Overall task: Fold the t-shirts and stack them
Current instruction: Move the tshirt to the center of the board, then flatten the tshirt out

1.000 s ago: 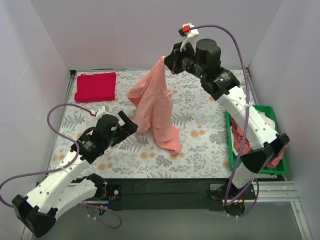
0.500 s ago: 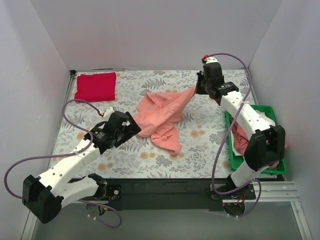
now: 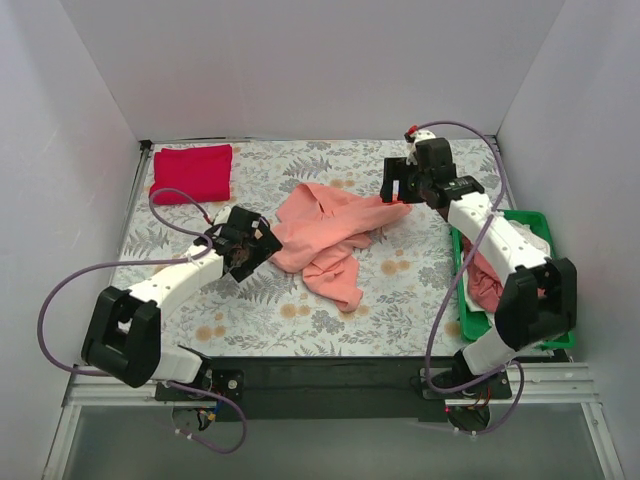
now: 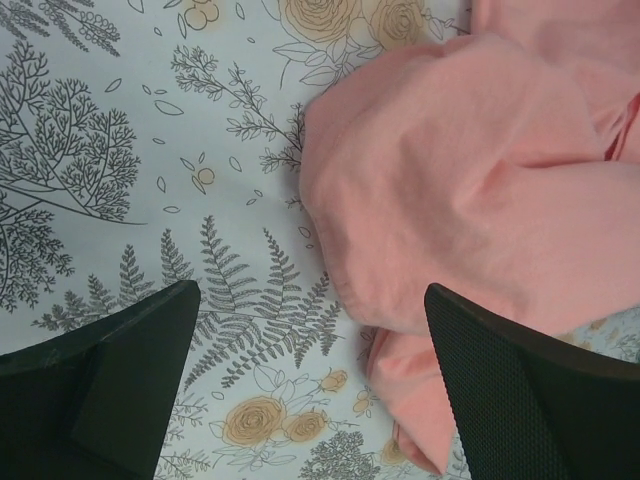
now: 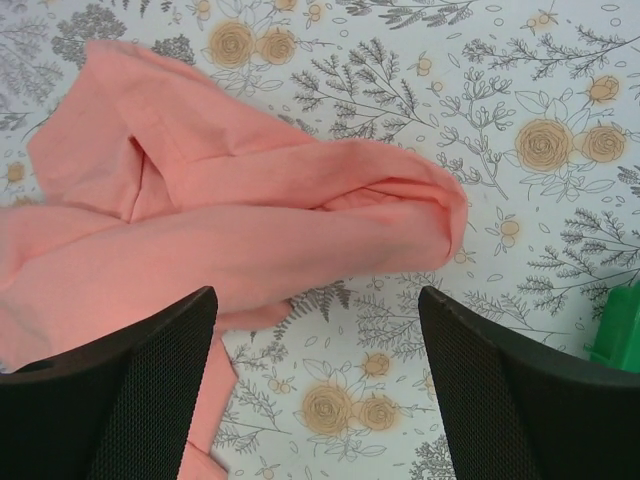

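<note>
A salmon-pink t-shirt (image 3: pixel 330 235) lies crumpled in the middle of the floral table (image 3: pixel 400 300). A folded red t-shirt (image 3: pixel 191 172) rests at the back left corner. My right gripper (image 3: pixel 398 190) hovers open just above the pink shirt's right end, and in the right wrist view the cloth (image 5: pixel 250 230) lies flat with nothing between the fingers (image 5: pixel 520 400). My left gripper (image 3: pixel 255 245) stands open over the shirt's left edge. In the left wrist view the pink cloth (image 4: pixel 470 200) lies between the wide-apart fingers (image 4: pixel 530 400), ungripped.
A green bin (image 3: pixel 541 222) at the right edge holds more clothes, one pink (image 3: pixel 485 285) and one white. White walls enclose the table on the left, back and right. The dark front rail (image 3: pixel 330 380) carries both arm bases.
My right gripper came down from high at the back, dropped the pink shirt onto the table and opened. The left arm came down toward the shirt's left edge.
</note>
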`<act>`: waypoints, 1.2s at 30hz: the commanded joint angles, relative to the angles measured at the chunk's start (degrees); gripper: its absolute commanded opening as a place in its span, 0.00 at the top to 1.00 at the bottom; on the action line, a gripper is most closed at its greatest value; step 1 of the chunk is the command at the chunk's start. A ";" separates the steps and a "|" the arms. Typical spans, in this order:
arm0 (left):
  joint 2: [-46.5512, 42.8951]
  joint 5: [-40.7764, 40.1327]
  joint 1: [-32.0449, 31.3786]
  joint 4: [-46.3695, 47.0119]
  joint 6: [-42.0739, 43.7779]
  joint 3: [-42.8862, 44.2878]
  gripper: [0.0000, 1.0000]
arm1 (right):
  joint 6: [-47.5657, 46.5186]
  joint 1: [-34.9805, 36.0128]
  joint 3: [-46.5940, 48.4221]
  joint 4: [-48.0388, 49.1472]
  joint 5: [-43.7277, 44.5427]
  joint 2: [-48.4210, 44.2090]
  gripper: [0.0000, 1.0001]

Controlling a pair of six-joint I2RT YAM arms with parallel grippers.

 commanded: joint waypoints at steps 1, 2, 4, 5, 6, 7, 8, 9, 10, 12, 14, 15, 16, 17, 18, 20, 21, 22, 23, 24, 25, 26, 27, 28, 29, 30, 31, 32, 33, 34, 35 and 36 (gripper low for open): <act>2.23 2.89 1.52 4.71 1.61 0.20 0.07 | -1.68 -0.08 -7.29 2.24 -3.20 -9.23 0.12; 3.11 3.16 1.78 6.02 2.05 0.11 0.09 | -1.77 -0.08 -9.77 2.77 -6.16 -10.56 0.12; 5.84 3.51 2.31 7.17 2.14 0.20 0.15 | -1.94 0.00 -16.51 4.18 -8.03 -14.15 0.12; 6.89 3.77 2.66 8.22 2.23 0.46 0.18 | -1.77 -0.08 -18.47 4.62 -8.99 -15.22 0.12; 9.08 4.30 2.93 8.58 2.75 0.63 0.20 | -1.51 0.00 -20.15 4.88 -9.26 -16.19 0.12; 10.05 5.52 3.45 9.02 2.93 0.81 0.22 | -1.15 -0.08 -22.08 5.67 -9.27 -18.03 0.12; 11.11 6.06 3.63 9.72 3.10 1.07 0.26 | -1.15 0.00 -24.62 5.85 -8.74 -18.91 0.12; 12.25 6.76 3.72 10.16 3.45 1.51 0.28 | -1.06 -0.08 -25.60 5.94 -8.48 -19.62 0.11; 14.00 7.63 3.72 10.60 3.63 1.69 0.29 | -1.15 -0.08 -26.31 5.85 -8.21 -20.76 0.12; 15.59 8.87 3.72 12.09 4.24 2.30 0.35 | -1.50 0.00 -27.72 5.85 -8.03 -21.99 0.11; 17.62 9.75 3.72 12.88 4.60 2.83 0.41 | -2.56 0.00 -28.16 5.94 -8.04 -22.44 0.11; 18.23 9.93 3.81 13.06 4.95 3.36 0.44 | -2.91 -0.08 -28.42 5.85 -7.60 -22.53 0.11; 18.76 10.02 3.81 13.15 5.47 4.06 0.46 | -3.17 0.00 -28.51 5.85 -7.42 -22.61 0.11; 19.38 10.02 3.72 13.24 5.74 4.41 0.53 | -3.69 -0.08 -28.51 5.94 -6.98 -22.53 0.11; 19.73 10.02 3.81 13.33 5.83 4.76 0.87 | -3.87 0.00 -28.34 5.85 -6.89 -22.44 0.11; 20.26 10.28 3.81 13.15 6.96 5.99 1.00 | -5.27 -0.08 -27.46 5.94 -7.33 -21.39 0.11; 20.26 10.02 3.81 12.89 7.23 6.35 1.00 | -5.98 0.00 -26.59 6.03 -8.12 -20.86 0.11; 20.17 9.76 3.81 12.45 7.41 6.70 1.00 | -6.77 -0.08 -24.32 6.11 -9.17 -19.46 0.11; 19.91 9.06 3.72 11.49 7.41 6.70 1.00 | -7.91 0.00 -22.73 6.03 -12.14 -18.49 0.11; 19.13 8.01 3.81 11.13 7.41 6.44 1.00 | -10.01 0.09 -21.23 6.64 -13.56 -17.53 0.11; 18.42 7.30 3.81 10.70 7.32 6.00 1.00 | -10.81 0.96 -17.74 6.82 -14.36 -15.34 0.10; 17.72 6.94 3.81 9.99 7.32 4.87 1.00 | -11.95 1.93 -15.79 6.90 -14.28 -14.01 0.10; 16.15 6.59 3.81 9.81 7.15 4.07 1.00 | -14.75 3.15 -14.03 7.08 -12.97 -12.61 0.09; 15.26 6.76 3.81 9.55 6.97 3.28 1.00 | -16.34 5.86 -9.66 7.52 -12.09 -9.20 0.09; 14.47 7.03 3.81 9.64 6.97 1.45 1.00 | -17.40 7.20 -7.61 7.87 -10.25 -7.17 0.09; 13.59 7.38 3.72 9.55 6.62 0.64 1.00 | -18.28 8.34 -4.72 7.87 -9.62 -4.88 0.09; 12.01 7.64 3.72 9.64 6.53 -0.32 1.00 | -20.81 10.61 -2.26 7.70 -9.27 0.01 0.09; 11.04 7.64 3.72 9.55 6.36 -1.03 1.00 | -22.06 11.68 3.16 7.70 -7.44 2.67 0.09; 10.16 7.73 3.81 9.55 6.27 -2.34 1.00 | -23.64 13.87 5.91 7.52 -6.64 5.22 0.09; 8.67 7.91 3.81 9.55 5.92 -2.87 1.00 | -26.35 14.93 8.64 6.39 -5.67 10.64 0.09; 7.96 8.08 3.72 9.46 5.92 -3.40 1.00 | -27.51 15.73 15.02 5.77 -3.83 13.39 0.09; 7.43 8.34 3.72 9.46 5.83 -4.36 1.00 | -28.21 16.52 17.95 5.24 -3.64 16.12 0.09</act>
